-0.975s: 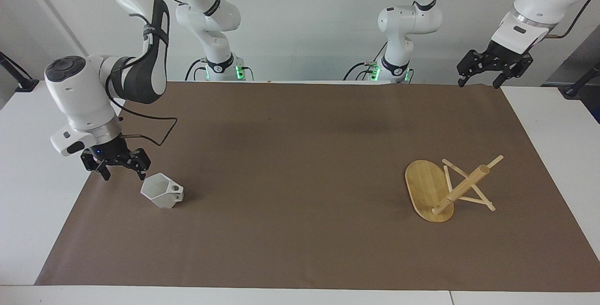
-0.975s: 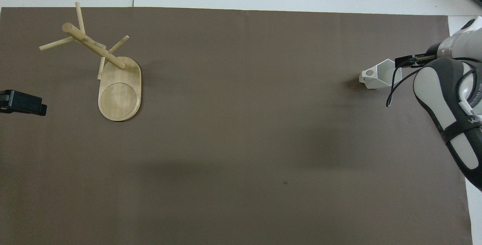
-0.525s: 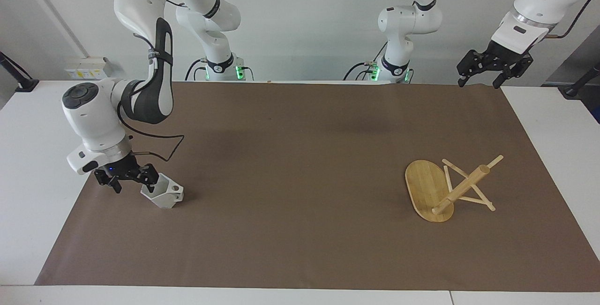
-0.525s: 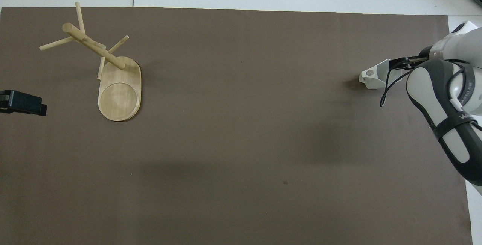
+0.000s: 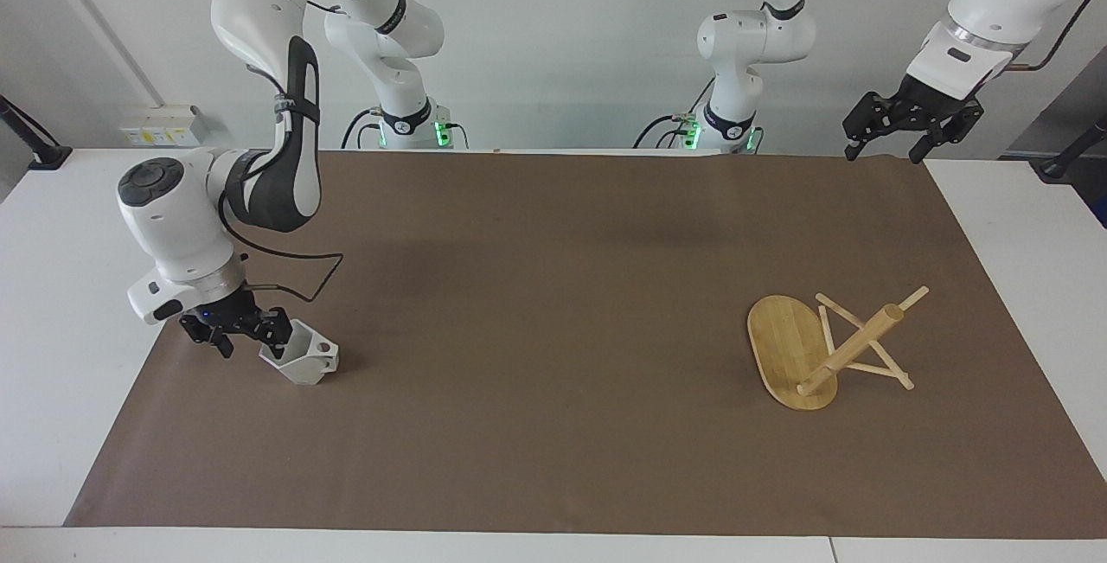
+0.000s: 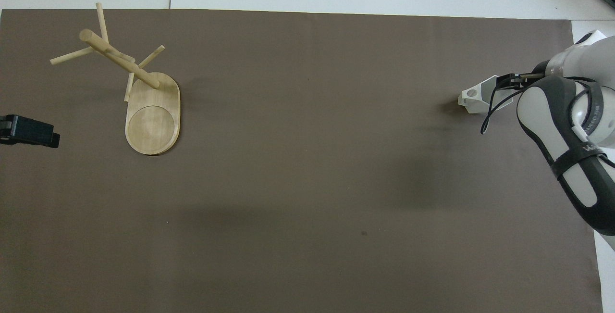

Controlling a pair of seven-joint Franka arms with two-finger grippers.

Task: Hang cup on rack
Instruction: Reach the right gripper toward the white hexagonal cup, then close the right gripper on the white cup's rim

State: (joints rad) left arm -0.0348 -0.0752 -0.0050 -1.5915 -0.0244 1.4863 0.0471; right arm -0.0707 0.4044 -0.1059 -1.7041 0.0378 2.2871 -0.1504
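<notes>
The white faceted cup (image 5: 304, 359) lies tipped on the brown mat at the right arm's end, with its pierced handle toward the table's middle; it also shows in the overhead view (image 6: 476, 100). My right gripper (image 5: 240, 331) is low at the cup's mouth and open. One finger (image 5: 277, 331) is at the rim, the other outside it, and my arm hides part of the cup from overhead. The bamboo rack (image 5: 813, 347) stands on its oval base (image 6: 153, 120) at the left arm's end. My left gripper (image 5: 910, 120) waits open, high over the mat at the left arm's end.
The brown mat (image 5: 553, 303) covers most of the white table. The left gripper's tip (image 6: 29, 131) shows at the overhead view's edge, nearer to the robots than the rack. A cable loops from the right wrist (image 5: 303, 273) above the cup.
My right gripper has come down to the cup's mouth, so one finger now sits at its rim. The cup, rack and left arm have not moved.
</notes>
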